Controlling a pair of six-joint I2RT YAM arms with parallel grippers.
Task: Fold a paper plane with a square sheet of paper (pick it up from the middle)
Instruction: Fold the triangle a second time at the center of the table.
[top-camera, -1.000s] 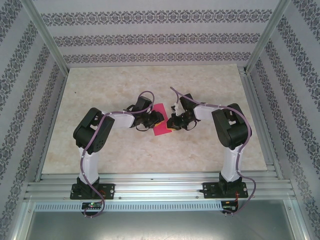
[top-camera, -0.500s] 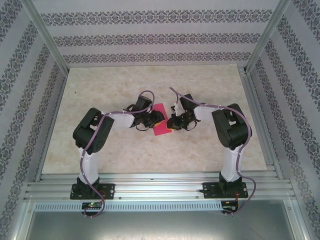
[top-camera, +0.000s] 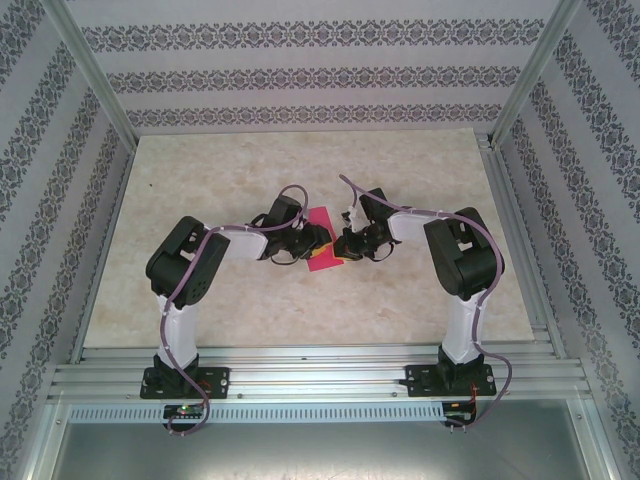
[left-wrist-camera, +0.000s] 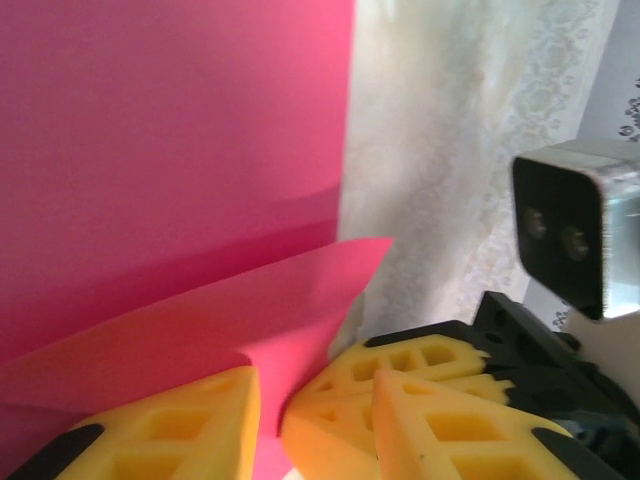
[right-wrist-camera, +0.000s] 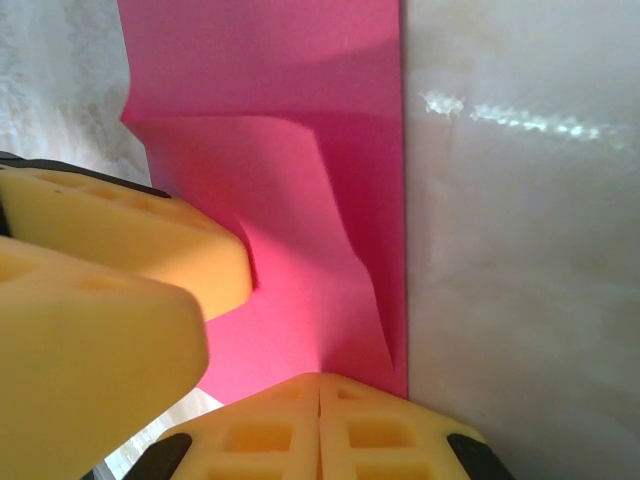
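- Square sheet of paper (top-camera: 322, 246), bright magenta, lies on the pale bench (top-camera: 200, 180) in the middle of the work area, right between the tips of the two arms. From the top camera it reads as a narrow folded strip.
- Left fingers (left-wrist-camera: 170, 430) come at it from its left side and right fingers (right-wrist-camera: 260, 440) from its right. The two sets sit nearly nose to nose over the pink.
- Left wrist view: the yellow left fingers stand apart. A raised flap (left-wrist-camera: 200, 310) of the sheet slants down into the gap beside one of them and hangs loose there.
- Beyond that flap the sheet lies flat, one straight edge running along bare bench.
- Right wrist view: the right fingers are pressed together, seam tight, their tips at the sheet's near edge and touching pink. Whether a sliver of paper is caught in that seam, I cannot tell.
- Same view: the left fingers butt in from the side, one of them touching the sheet where a crease (right-wrist-camera: 350, 230) lifts off the surface.
- One long edge of the sheet lies straight and flat against the bench.
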